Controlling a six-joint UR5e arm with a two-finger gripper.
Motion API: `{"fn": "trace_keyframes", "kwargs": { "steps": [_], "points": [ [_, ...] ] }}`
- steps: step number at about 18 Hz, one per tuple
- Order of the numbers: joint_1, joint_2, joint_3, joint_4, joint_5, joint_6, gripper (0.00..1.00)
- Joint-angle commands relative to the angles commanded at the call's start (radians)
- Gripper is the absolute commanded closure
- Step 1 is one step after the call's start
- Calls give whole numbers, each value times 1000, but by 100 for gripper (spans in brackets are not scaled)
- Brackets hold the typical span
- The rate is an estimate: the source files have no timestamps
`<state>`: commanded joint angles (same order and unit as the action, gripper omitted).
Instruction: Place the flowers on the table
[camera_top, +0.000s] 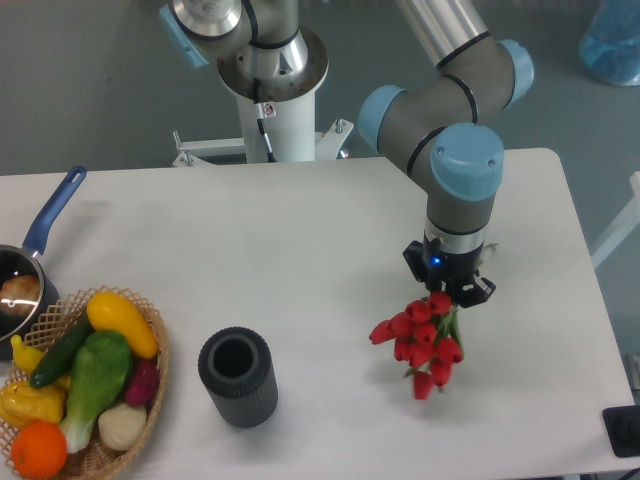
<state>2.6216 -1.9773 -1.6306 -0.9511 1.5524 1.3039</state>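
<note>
Wicker vegetable basket (150, 400) front-left | black ribbed vase (237, 377) stands empty | gripper (447, 290) clamps red tulip bunch (420, 340) | blooms low over table (300, 260) | release apparently pending

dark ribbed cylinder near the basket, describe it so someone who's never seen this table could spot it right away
Start at the wicker basket of vegetables in the table's near-left corner. Just right of it, standing apart on bare tabletop, is the dark ribbed cylinder, upright with an open, hollow top. It is the only black, grooved item; the red flowers lie farther right.
</note>
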Motion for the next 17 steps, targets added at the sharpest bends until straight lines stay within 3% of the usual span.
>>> {"fn": "trace_keyframes", "kwargs": {
  "steps": [2,4,17],
  "points": [
    [-3,-5,-18,11,11,-3,0],
    [-2,-3,-26,64,26,0,0],
    [60,-25,31,95,3,5,0]
  ]
}}
